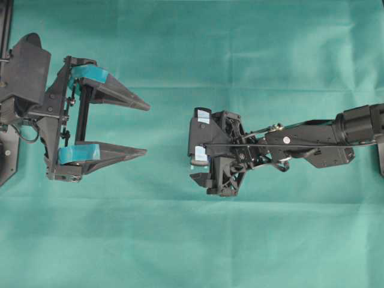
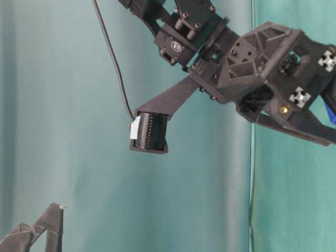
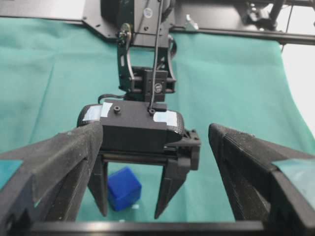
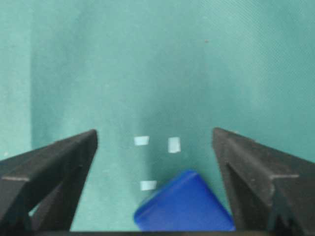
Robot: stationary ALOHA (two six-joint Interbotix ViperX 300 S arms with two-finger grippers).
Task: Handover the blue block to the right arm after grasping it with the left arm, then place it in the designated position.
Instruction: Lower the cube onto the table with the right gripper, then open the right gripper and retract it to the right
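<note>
The blue block [image 4: 184, 209] lies on the green cloth between the plain black fingers of my right gripper [image 4: 155, 132], which stands open and points down at the cloth. The block sits turned at an angle, close to one finger. It overlaps the near corner of the designated position [image 4: 158, 162], a small square marked by three visible white tabs. In the left wrist view the blue block [image 3: 124, 188] shows under the right gripper [image 3: 131, 214]. My left gripper [image 1: 147, 129], with teal tape on its fingers, is wide open and empty at the left. It faces the right gripper [image 1: 207, 150].
Green cloth [image 1: 180, 240] covers the whole table. The right arm [image 1: 312, 141] stretches in from the right edge. The left arm comes in from the left edge. A black frame [image 3: 221, 19] runs along the far side of the cloth.
</note>
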